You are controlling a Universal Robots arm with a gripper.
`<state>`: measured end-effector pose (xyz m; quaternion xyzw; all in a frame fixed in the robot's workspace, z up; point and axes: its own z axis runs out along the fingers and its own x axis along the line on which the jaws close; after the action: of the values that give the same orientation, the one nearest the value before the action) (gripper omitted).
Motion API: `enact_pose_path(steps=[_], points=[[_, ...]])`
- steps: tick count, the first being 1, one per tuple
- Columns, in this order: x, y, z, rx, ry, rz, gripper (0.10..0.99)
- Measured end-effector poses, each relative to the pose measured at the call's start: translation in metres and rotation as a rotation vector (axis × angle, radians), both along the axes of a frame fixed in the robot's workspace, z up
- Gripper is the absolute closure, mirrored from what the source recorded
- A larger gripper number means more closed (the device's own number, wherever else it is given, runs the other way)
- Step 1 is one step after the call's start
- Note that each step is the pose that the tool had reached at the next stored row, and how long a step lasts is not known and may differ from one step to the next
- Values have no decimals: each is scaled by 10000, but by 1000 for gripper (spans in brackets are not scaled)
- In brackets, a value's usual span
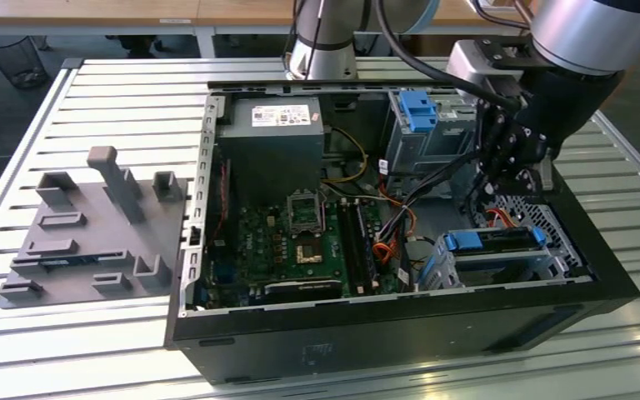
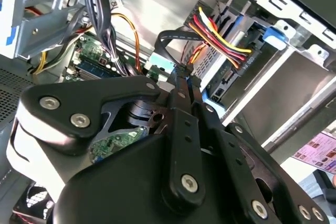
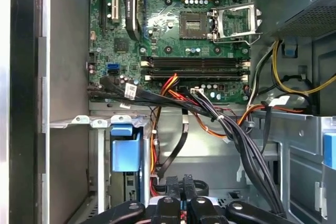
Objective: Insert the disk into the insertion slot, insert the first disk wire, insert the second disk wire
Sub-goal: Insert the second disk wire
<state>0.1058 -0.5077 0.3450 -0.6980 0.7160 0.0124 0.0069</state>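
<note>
An open black computer case (image 1: 409, 325) lies on its side on a slatted metal table (image 1: 109, 92), and we see the robot arm (image 1: 587, 33) reaching down into its right-hand half. The tool (image 1: 517, 171) hangs inside the case, between the taller metal bay with a blue latch (image 1: 420, 108) on the far side and the insertion slot (image 1: 496, 260) at the near right corner. The disk (image 1: 496, 240) already sits in that slot, its blue carrier frame showing along the top edge of the cage.

In the second wrist view, the tool (image 2: 181, 74) has its fingers (image 2: 176, 129) brought together, the tips pinching a black disk wire (image 2: 173, 38) at its connector. Just beyond the tips a bundle of red, yellow and black power leads (image 2: 218, 38) runs to the back of the disk (image 2: 273, 32). In the first wrist view we see the same closed fingertips (image 3: 169, 203) against a black cable end, with the blue carrier (image 3: 125, 148) just beside them and the green motherboard (image 3: 173, 30) farther off.

On the exterior view's left, a grey fixture plate (image 1: 87, 237) with upright blocks rests on the table, right beside the case.
</note>
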Motion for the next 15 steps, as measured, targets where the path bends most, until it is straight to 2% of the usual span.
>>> enact_pose_path(steps=[5,9,15], points=[[0,-63,-1,6,0,0,937],[1,-151,-8,12,3,1,937],[27,-200,-36,20,64,1,937]])
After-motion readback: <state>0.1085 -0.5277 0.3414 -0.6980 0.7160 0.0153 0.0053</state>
